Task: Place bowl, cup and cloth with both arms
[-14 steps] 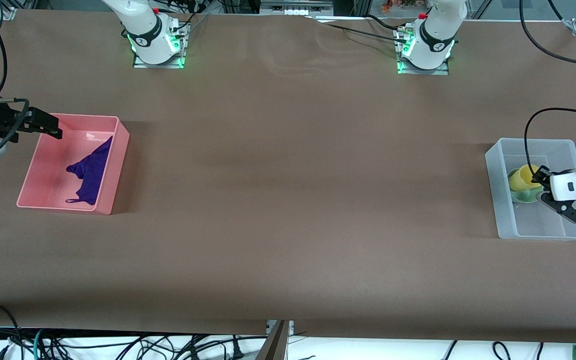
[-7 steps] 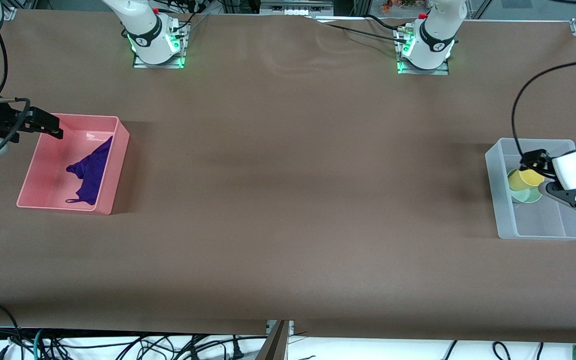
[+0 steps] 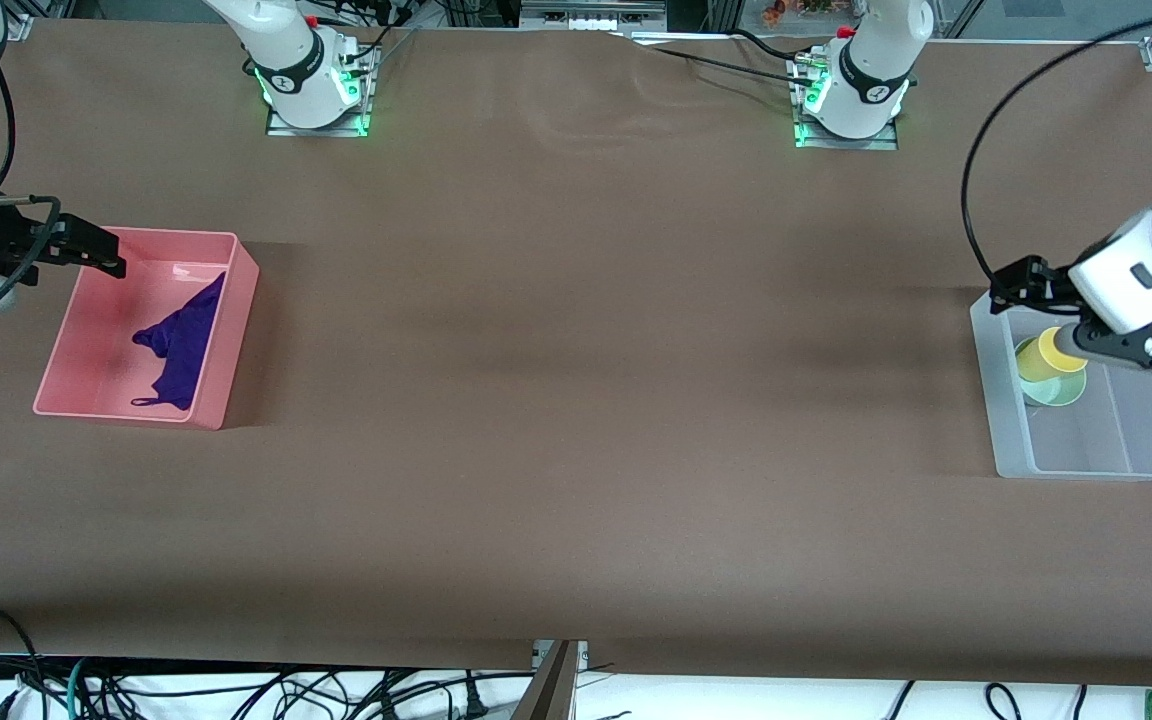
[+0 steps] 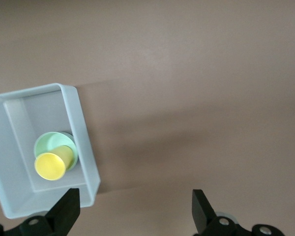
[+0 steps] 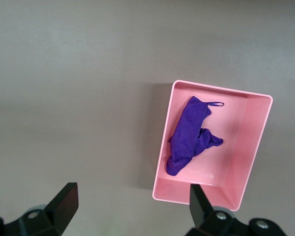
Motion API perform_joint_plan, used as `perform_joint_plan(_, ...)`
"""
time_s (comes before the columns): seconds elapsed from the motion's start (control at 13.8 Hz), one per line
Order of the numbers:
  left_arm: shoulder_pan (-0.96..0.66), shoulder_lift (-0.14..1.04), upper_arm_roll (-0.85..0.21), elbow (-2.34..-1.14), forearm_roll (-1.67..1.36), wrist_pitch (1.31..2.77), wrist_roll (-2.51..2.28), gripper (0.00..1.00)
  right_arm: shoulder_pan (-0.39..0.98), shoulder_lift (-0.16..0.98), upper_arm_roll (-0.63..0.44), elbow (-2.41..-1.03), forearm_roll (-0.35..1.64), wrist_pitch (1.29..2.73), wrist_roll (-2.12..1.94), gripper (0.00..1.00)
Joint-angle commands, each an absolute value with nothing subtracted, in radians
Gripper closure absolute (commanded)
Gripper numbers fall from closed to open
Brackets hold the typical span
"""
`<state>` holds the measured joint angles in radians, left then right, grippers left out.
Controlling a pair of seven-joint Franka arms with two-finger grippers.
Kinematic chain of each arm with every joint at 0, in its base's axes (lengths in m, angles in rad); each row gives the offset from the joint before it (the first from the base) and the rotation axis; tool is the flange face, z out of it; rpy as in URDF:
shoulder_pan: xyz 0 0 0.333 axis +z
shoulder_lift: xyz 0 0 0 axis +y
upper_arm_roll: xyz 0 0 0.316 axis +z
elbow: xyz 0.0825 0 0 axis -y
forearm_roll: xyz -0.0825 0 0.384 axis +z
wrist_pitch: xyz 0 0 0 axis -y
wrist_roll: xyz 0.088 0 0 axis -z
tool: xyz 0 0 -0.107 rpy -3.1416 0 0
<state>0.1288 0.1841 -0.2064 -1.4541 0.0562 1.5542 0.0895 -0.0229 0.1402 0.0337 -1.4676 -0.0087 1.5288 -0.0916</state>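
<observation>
The yellow cup (image 3: 1044,355) sits in the mint-green bowl (image 3: 1061,392), inside a clear bin (image 3: 1096,465) at the left arm's end of the table. My left gripper (image 3: 1029,315) is open and empty, up over that bin's edge. In the left wrist view, the cup (image 4: 51,164), bowl (image 4: 49,143) and bin (image 4: 83,142) lie below the gripper (image 4: 132,216). The purple cloth (image 3: 181,345) lies in a pink bin (image 3: 86,380) at the right arm's end. My right gripper (image 3: 111,255) waits open over that bin's edge. The right wrist view shows the cloth (image 5: 187,137), bin (image 5: 236,162) and gripper (image 5: 132,209).
The two arm bases (image 3: 311,90) (image 3: 851,95) stand along the table edge farthest from the front camera. A black cable (image 3: 976,200) loops from the left arm above the clear bin. Loose cables (image 3: 236,690) hang below the table's near edge.
My left gripper has risen out of the clear bin, open and empty, leaving the cup in the bowl. The right arm has not moved.
</observation>
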Motion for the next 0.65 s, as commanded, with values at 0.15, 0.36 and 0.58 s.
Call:
perform_joint_plan(0.15,0.074,0.002,-0.126,-1.703,0.011,1.677,0.051,0.00,-0.021,0.155,0.035,-1.434,-0.020,1.513,-0.089,0.00)
perform_joint_plan(0.36,0.034,0.008,-0.098,-1.697,0.012,1.677,0.051,0.00,-0.021,0.155,0.035,-1.434,-0.020,1.513,-0.087,0.00)
perform_joint_plan(0.58,0.051,0.008,-0.097,-1.703,0.008,1.675,0.052,0.00,-0.021,0.155,0.037,-1.434,-0.020,1.513,-0.089,0.00)
